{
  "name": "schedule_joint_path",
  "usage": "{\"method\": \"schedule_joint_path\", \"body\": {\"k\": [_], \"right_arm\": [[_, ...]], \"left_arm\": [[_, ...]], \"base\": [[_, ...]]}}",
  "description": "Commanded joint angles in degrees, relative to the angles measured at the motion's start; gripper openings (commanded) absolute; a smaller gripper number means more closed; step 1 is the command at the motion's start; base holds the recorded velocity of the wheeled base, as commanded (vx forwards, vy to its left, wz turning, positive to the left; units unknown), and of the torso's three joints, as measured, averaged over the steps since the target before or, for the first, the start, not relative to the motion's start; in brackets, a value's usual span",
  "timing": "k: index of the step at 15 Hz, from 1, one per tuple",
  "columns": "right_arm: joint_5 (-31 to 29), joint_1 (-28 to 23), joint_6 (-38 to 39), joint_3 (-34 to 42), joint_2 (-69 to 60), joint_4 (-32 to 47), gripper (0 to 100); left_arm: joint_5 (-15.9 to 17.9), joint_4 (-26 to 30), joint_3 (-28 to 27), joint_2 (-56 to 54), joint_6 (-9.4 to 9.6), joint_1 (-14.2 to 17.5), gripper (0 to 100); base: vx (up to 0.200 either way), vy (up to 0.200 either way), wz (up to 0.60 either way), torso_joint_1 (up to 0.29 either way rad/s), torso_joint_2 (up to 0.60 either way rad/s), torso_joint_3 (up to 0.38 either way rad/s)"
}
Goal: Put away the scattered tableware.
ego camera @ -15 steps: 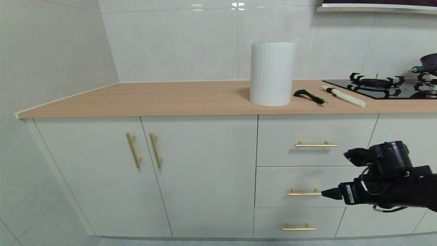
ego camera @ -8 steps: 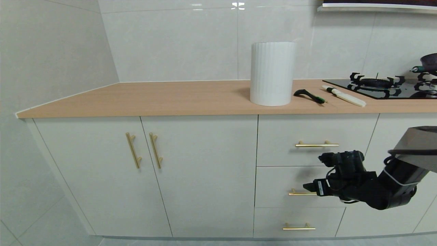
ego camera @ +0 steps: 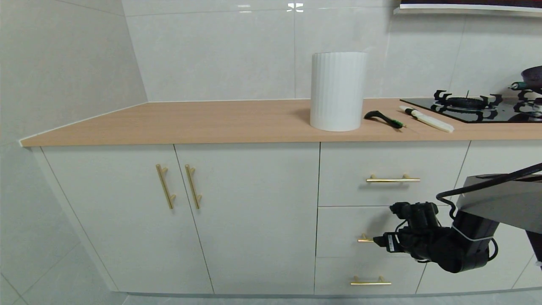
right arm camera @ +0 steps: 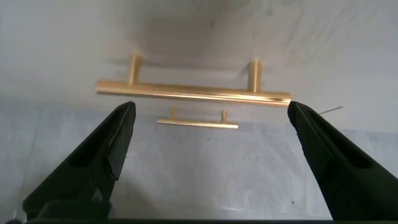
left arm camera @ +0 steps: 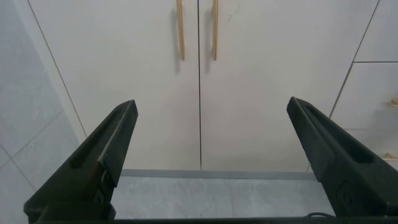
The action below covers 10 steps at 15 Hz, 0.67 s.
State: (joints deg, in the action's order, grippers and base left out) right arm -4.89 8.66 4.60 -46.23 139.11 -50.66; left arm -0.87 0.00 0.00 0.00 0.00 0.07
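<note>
On the wooden countertop [ego camera: 211, 123] stands a tall white ribbed holder [ego camera: 338, 91]. Just to its right lie a black and green peeler [ego camera: 383, 118] and a white-handled knife [ego camera: 425, 119]. My right gripper [ego camera: 380, 241] is low in front of the drawers, its tip at the middle drawer's gold handle [ego camera: 365, 240]. In the right wrist view that handle [right arm camera: 193, 93] runs across just ahead of the open right gripper [right arm camera: 210, 107], with nothing between its fingers. My left gripper [left arm camera: 211, 102] is open and faces the cabinet doors [left arm camera: 199, 81].
A black gas hob [ego camera: 470, 108] with pan supports occupies the counter's right end, a dark pan [ego camera: 531, 78] on it. The top drawer handle [ego camera: 393, 180] and bottom drawer handle [ego camera: 370, 282] sit above and below my right gripper. Tiled wall stands at the left.
My right arm has swung left and lower, bringing the gripper from the right end of the middle drawer's handle further left along it. The things on the counter have not moved.
</note>
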Motion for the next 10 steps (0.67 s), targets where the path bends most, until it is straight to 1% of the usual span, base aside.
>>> {"method": "schedule_joint_path", "body": {"k": [1,3,5,10], "right_arm": [[-0.82,-0.22,0.94,-1.41,1.69,-0.66,100],[-1.18,-0.22,2.0,-2.9,2.75,-0.66,100],[-3.37,-0.48,1.91,-5.01,3.8,-0.31,100],[-3.55,-0.48,1.64,-6.07,4.68,1.36,100]], "left_arm": [[-0.01,0.0,0.0,0.0,0.0,0.01,100],[-0.01,0.0,0.0,0.0,0.0,0.01,100],[-0.01,0.0,0.0,0.0,0.0,0.01,100],[-0.01,0.0,0.0,0.0,0.0,0.01,100]], "base": [[0.0,0.0,0.0,0.0,0.0,0.0],[0.0,0.0,0.0,0.0,0.0,0.0],[0.0,0.0,0.0,0.0,0.0,0.0],[0.0,0.0,0.0,0.0,0.0,0.0]]}}
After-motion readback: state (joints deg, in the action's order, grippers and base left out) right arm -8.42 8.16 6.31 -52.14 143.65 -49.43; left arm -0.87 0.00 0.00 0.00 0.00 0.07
